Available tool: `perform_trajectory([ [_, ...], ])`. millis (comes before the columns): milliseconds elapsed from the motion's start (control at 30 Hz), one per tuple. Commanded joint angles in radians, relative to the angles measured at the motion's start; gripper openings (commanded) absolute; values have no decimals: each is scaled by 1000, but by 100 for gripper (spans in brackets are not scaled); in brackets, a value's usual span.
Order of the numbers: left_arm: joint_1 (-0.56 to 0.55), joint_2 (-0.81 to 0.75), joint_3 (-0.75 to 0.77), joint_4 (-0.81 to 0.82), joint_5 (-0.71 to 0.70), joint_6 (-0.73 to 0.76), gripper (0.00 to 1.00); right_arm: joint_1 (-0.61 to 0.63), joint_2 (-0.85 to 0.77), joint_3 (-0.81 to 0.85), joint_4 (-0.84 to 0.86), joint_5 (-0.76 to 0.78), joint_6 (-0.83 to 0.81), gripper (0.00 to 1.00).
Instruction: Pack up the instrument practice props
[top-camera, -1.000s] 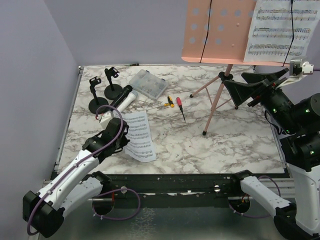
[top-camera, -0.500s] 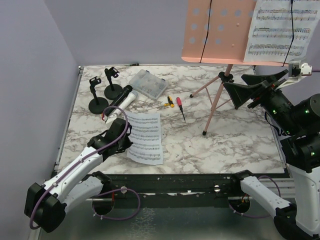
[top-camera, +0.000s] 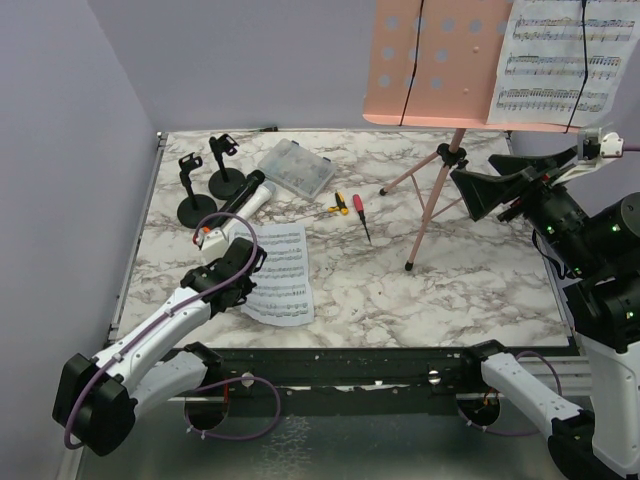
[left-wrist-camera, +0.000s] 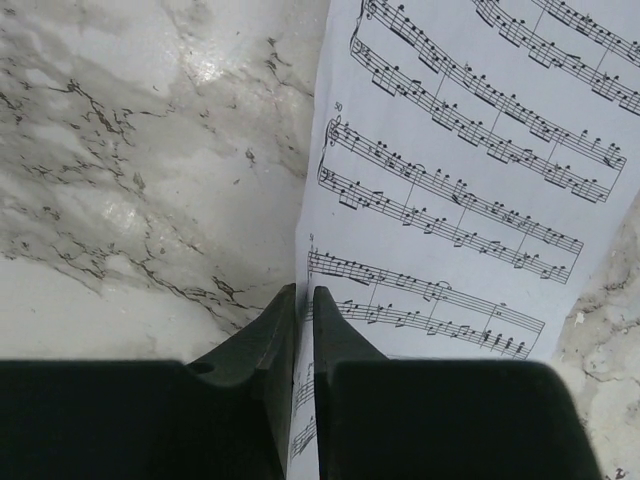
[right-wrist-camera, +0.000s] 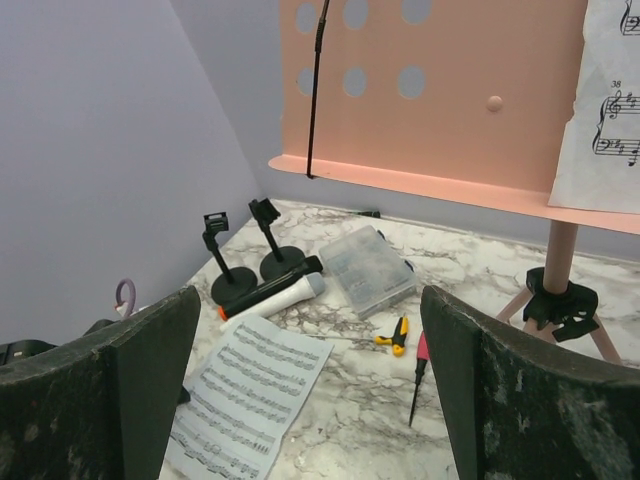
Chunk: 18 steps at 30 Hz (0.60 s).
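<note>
My left gripper (top-camera: 238, 283) (left-wrist-camera: 304, 296) is shut on the edge of a white sheet-music page (top-camera: 280, 272) (left-wrist-camera: 470, 190) that lies on the marble table; the page also shows in the right wrist view (right-wrist-camera: 245, 395). Two microphones lie side by side, a white one with a grey head (top-camera: 252, 202) (right-wrist-camera: 285, 293) and a black one (top-camera: 238, 192) (right-wrist-camera: 270, 283). Two black mic holders (top-camera: 195, 208) (top-camera: 227, 182) stand at the back left. The pink tripod (top-camera: 437, 185) carries a perforated desk (top-camera: 430, 60) with another music page (top-camera: 558, 60). My right gripper (top-camera: 500, 185) (right-wrist-camera: 310, 390) is open and empty, raised near the tripod.
A clear compartment box (top-camera: 295, 167) (right-wrist-camera: 368, 268) lies behind the microphones. A yellow screwdriver (top-camera: 338, 203) and a red one (top-camera: 359, 212) lie mid-table. The tripod's legs (top-camera: 420, 235) spread across the right half. A purple wall stands along the left.
My left gripper has dragged the held page; it swung right, then came back left. The right gripper shifted slightly.
</note>
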Motion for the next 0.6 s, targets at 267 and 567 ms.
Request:
perform_trajectory([
  [267,0,8,10,-2,-96,30,25,-2,-15,-28,-69,58,-45,96],
  [567,1,91,46,52,-130,95,30,-3,-30,-51,-106,68,-58,96],
])
